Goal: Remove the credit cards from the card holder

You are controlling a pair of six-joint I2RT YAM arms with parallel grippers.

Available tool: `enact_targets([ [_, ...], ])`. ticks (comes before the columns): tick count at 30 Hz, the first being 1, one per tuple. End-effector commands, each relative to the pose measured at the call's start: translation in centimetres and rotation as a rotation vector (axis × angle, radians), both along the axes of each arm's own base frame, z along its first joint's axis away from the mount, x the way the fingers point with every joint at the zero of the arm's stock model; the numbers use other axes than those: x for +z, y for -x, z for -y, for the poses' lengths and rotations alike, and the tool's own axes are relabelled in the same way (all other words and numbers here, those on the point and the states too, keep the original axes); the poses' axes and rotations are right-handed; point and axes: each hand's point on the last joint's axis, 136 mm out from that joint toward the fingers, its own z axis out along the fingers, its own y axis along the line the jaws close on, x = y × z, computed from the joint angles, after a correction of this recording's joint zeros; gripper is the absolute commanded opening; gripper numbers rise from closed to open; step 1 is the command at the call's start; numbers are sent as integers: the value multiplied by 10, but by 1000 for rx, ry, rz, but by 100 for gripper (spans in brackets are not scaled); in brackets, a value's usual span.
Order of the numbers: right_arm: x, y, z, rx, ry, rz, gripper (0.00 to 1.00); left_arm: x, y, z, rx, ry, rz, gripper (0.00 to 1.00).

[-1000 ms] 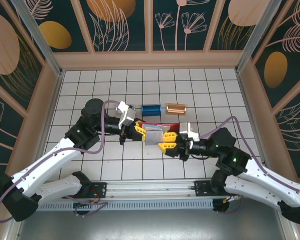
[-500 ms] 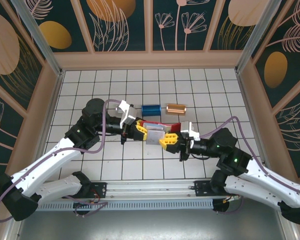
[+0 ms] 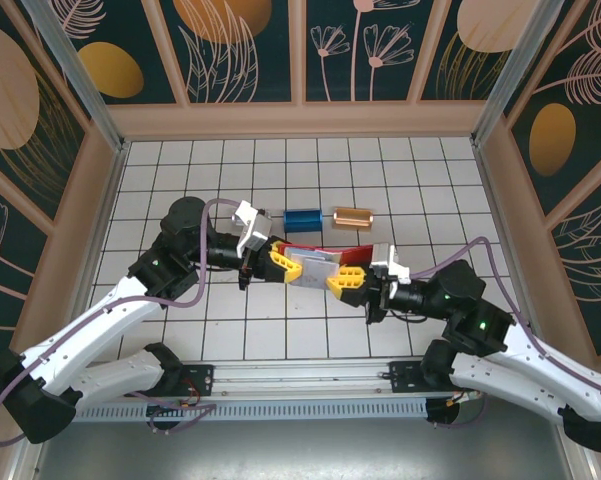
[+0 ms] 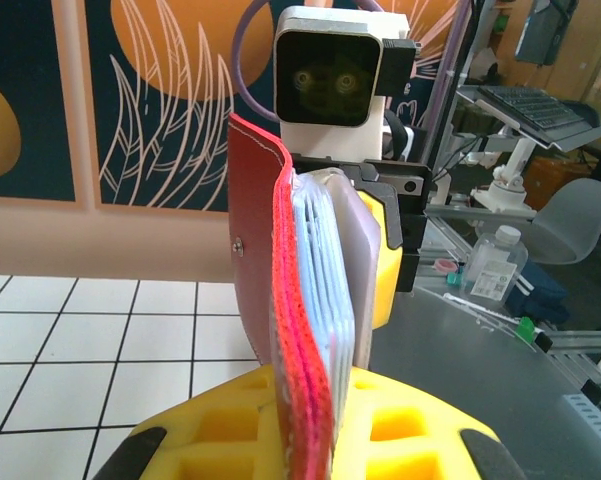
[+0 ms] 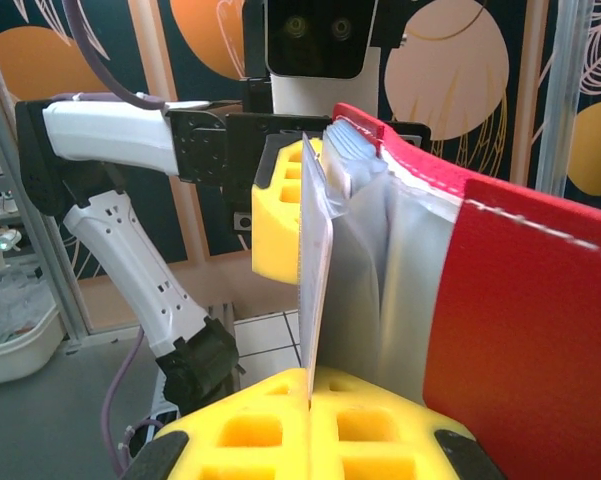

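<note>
The red card holder [image 3: 325, 249] hangs open above the tiles between both arms. My left gripper [image 3: 283, 263] is shut on its left end; in the left wrist view the red cover [image 4: 265, 250] and its bluish-grey pockets [image 4: 320, 270] stand between my yellow fingers [image 4: 230, 420]. My right gripper [image 3: 342, 282] is shut on the edge of a pale credit card [image 3: 315, 268]. In the right wrist view that thin card [image 5: 316, 270] stands edge-on in the closed jaws of my right gripper [image 5: 310, 385], beside the greyish pockets [image 5: 405, 290] and the red flap [image 5: 525, 340].
A blue block [image 3: 302, 218] and a copper block [image 3: 353, 216] lie on the tiles just behind the wallet. Patterned walls [image 3: 300, 110] close in the tiled floor on three sides. A metal rail [image 3: 300, 375] runs along the near edge.
The right gripper's jaws, open around the card's edge a second ago, have closed on it. That gripper has since shifted slightly right. The left gripper has kept its hold.
</note>
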Motion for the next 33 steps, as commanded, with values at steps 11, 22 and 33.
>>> enact_targets([
  [11,17,-5,13,-71,-23,16,9,9,9,-3,-75,30,26,0],
  [22,18,-7,16,-90,-21,6,9,6,12,-4,-94,22,23,0],
  [33,24,2,16,-41,-47,19,8,3,11,-4,-87,16,27,0],
])
